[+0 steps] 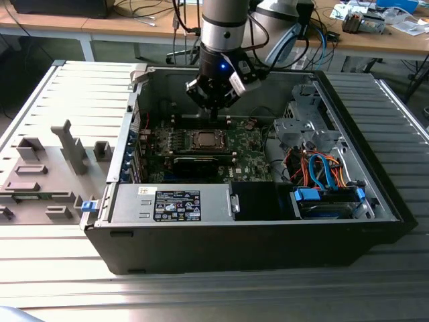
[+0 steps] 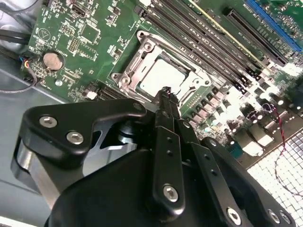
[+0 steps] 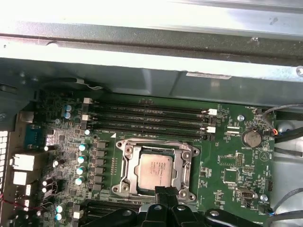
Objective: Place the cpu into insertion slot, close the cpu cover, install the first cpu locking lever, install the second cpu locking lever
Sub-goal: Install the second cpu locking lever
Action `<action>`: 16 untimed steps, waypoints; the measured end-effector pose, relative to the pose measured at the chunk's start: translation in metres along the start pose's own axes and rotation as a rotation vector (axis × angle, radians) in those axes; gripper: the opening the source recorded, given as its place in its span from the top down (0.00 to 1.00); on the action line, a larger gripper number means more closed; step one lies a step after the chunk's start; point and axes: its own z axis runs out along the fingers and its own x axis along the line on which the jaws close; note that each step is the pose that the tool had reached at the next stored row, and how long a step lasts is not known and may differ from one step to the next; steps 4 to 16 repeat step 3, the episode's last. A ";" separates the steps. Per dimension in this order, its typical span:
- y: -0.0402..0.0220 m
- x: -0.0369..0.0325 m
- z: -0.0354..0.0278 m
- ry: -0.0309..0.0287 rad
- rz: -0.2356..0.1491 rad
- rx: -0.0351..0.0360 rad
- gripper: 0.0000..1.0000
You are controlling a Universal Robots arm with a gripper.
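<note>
The black gripper (image 2: 165, 92), fingers pressed together and empty, was held just above the silvery-grey square cpu (image 3: 155, 170), seated in the metal-rimmed insertion slot (image 3: 124, 182).

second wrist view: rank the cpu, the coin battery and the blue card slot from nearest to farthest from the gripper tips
1. The cpu, in the insertion slot right at the tips of the gripper.
2. The coin battery, off across the green board near the case wall.
3. The blue card slot, beyond the long black slots at the board's far side.
</note>
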 end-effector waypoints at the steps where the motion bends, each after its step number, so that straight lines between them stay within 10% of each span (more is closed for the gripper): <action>1: 0.0000 0.0000 -0.0001 0.0000 0.000 0.0001 0.89; 16: 0.0000 0.0000 -0.0001 0.0000 0.000 0.0001 0.89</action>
